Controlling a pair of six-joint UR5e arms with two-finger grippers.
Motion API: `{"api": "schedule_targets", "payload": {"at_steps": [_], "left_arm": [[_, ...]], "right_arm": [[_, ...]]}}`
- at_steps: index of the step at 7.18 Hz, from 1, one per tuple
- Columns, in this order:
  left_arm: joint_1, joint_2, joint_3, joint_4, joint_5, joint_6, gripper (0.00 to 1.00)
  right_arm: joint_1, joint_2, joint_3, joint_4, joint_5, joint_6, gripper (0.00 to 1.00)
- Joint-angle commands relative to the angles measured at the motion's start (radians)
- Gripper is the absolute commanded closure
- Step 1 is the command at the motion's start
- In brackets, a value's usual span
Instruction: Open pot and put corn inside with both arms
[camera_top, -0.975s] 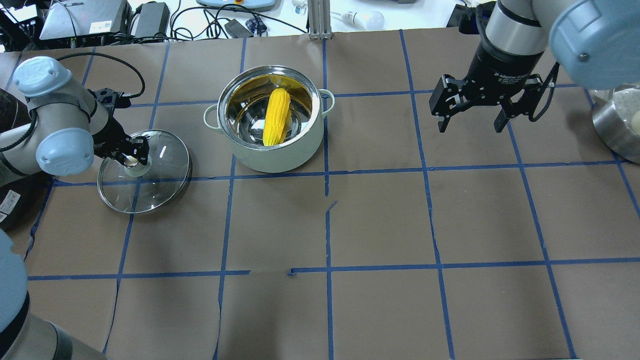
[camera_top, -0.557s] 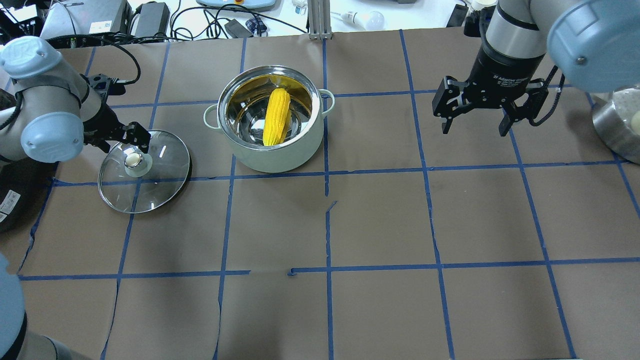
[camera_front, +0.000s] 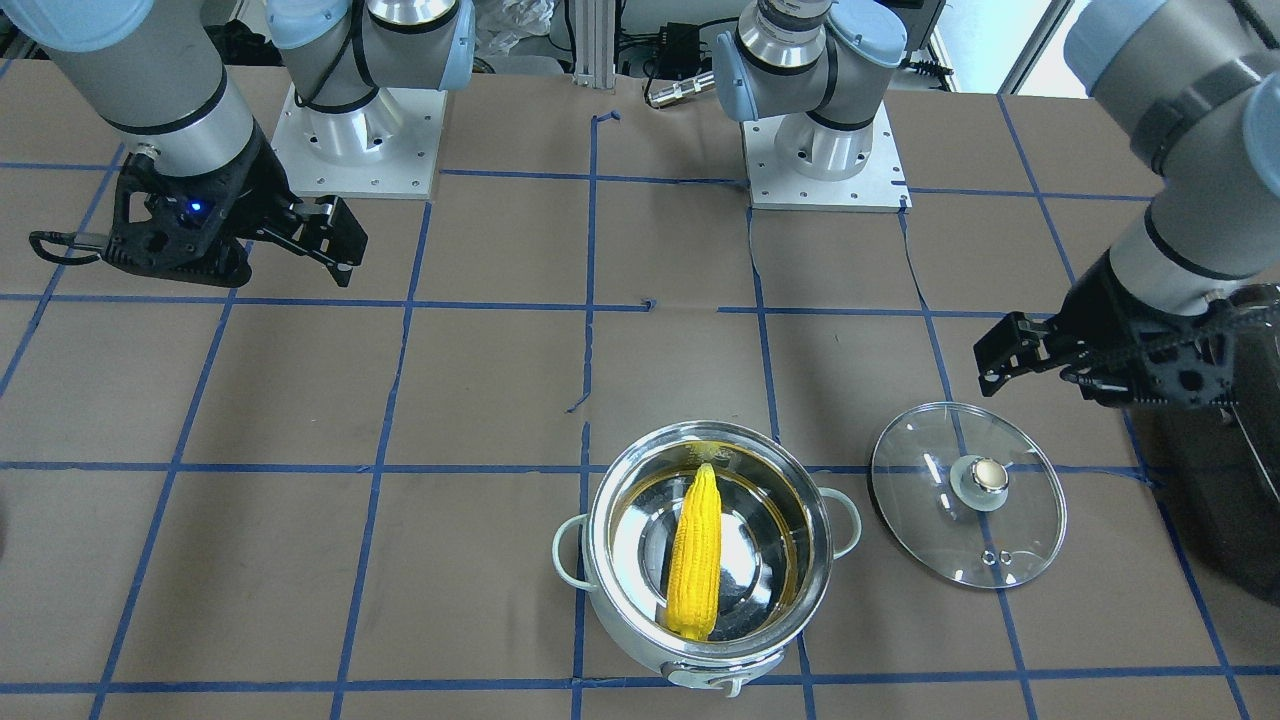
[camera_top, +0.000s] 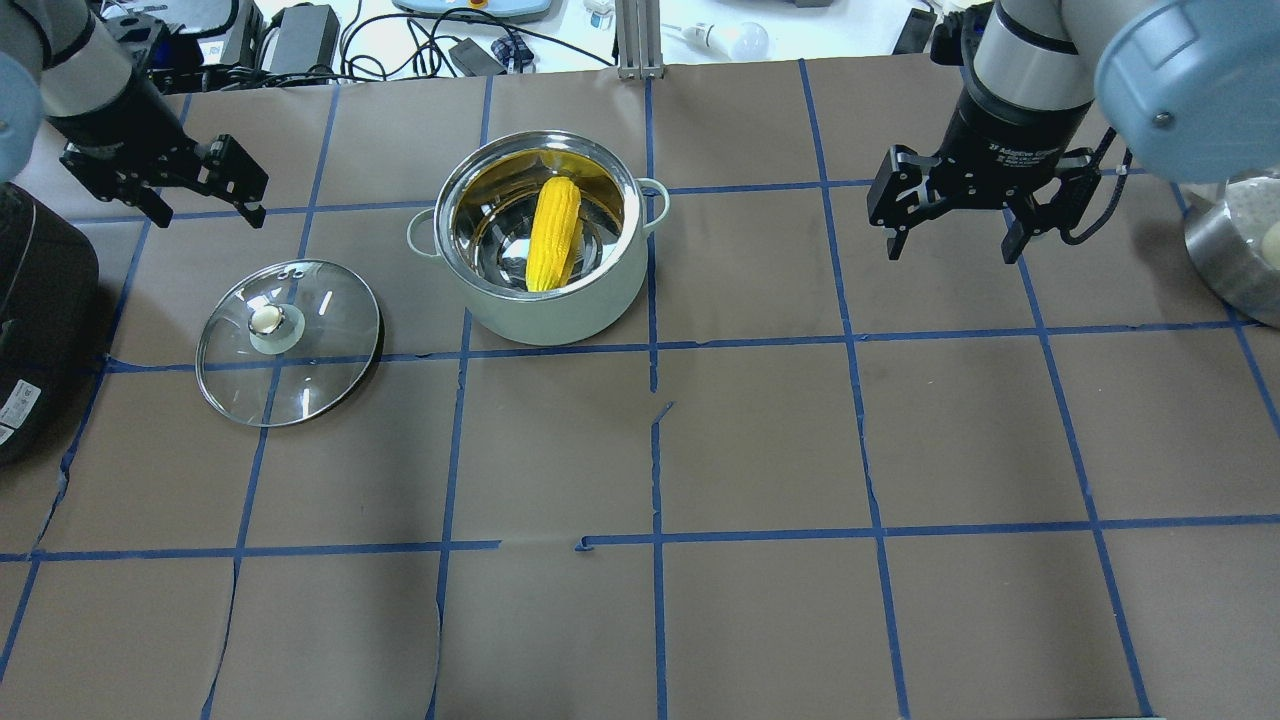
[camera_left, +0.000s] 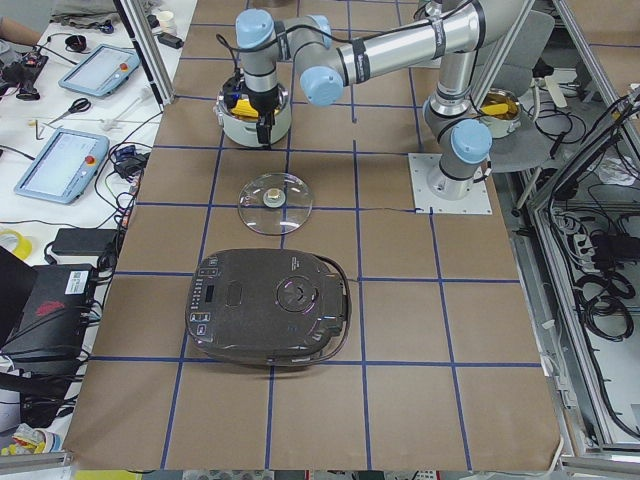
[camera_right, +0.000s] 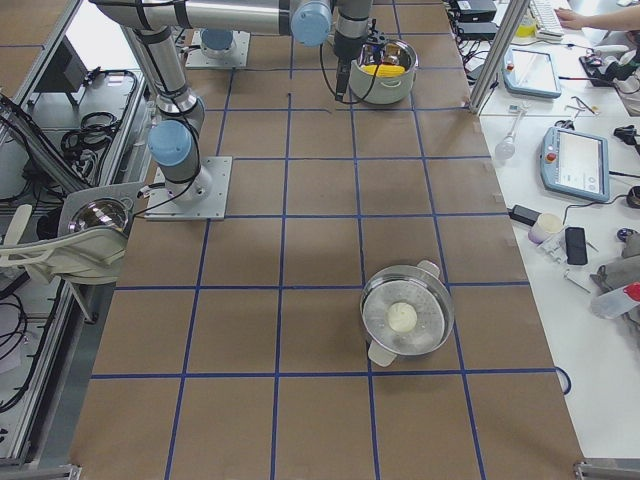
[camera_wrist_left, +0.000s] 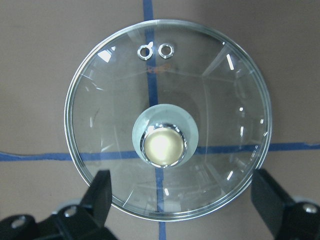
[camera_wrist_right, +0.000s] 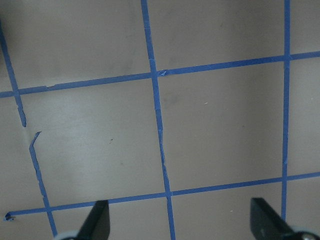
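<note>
The mint-green pot (camera_top: 545, 315) stands open on the table, left of centre at the back. The yellow corn (camera_top: 555, 235) lies inside it, leaning on the wall; it also shows in the front view (camera_front: 697, 550). The glass lid (camera_top: 320, 370) lies flat on the table to the pot's left, knob up. My left gripper (camera_top: 207, 205) is open and empty, raised above and behind the lid; its wrist view looks straight down on the lid (camera_wrist_left: 100, 100). My right gripper (camera_top: 952, 238) is open and empty, hovering to the right of the pot over bare table.
A large black appliance (camera_top: 35, 320) sits at the table's left edge, close to the lid. A steel pot holding a white ball (camera_top: 1235, 255) stands at the right edge. Cables and devices lie beyond the far edge.
My left gripper has let go of the lid's knob, risen and pulled back toward the far left. The lid stays flat on the table. My right gripper stayed in place.
</note>
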Motion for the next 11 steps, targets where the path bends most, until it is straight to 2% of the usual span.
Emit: {"api": "schedule_targets", "payload": {"at_steps": [1,4,11], "left_arm": [[-0.105,0.103,0.006,-0.038,-0.024,-0.066,0.0],[-0.148,0.183,-0.067,-0.066,-0.021,-0.158,0.0],[-0.191,0.186,-0.07,-0.077,-0.015,-0.15,0.0]], "right_arm": [[0.0,-0.001,-0.005,-0.001,0.0,0.002,0.0],[0.0,-0.001,-0.007,-0.001,0.003,-0.005,0.0],[-0.001,-0.001,-0.011,0.001,0.005,-0.005,0.0]]}}
